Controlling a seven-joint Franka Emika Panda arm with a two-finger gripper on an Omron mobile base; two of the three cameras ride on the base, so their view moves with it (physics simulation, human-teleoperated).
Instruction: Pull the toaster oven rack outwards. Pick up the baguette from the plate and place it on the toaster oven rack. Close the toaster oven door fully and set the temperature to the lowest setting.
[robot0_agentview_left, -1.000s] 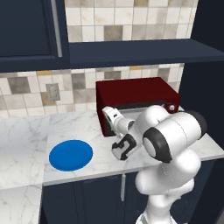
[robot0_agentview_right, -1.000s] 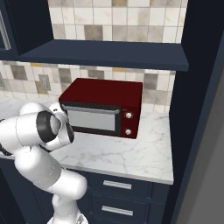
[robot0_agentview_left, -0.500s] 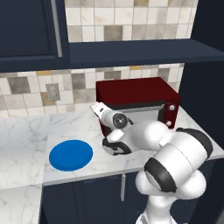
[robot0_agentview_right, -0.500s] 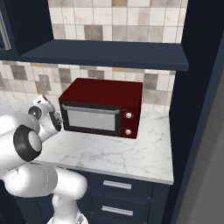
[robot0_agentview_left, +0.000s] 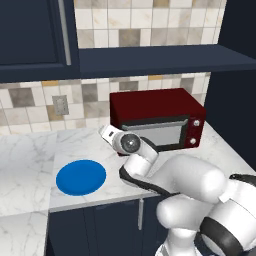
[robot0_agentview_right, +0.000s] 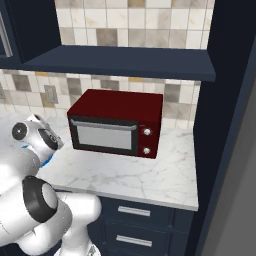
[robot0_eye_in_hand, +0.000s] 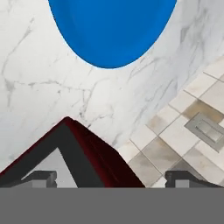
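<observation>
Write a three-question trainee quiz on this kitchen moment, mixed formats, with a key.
1. True or false: the toaster oven door is shut.
2. Multiple choice: what lies on the plate? A) a baguette B) nothing that can be seen C) a knife
3. Fill in: the toaster oven has ___ pale knobs on its right panel.

Key:
1. True; in the right base view the door sits flush with the front, handle along the top.
2. B; the blue disc is bare in the left base view and in the hand view.
3. Two, stacked one above the other.
</observation>
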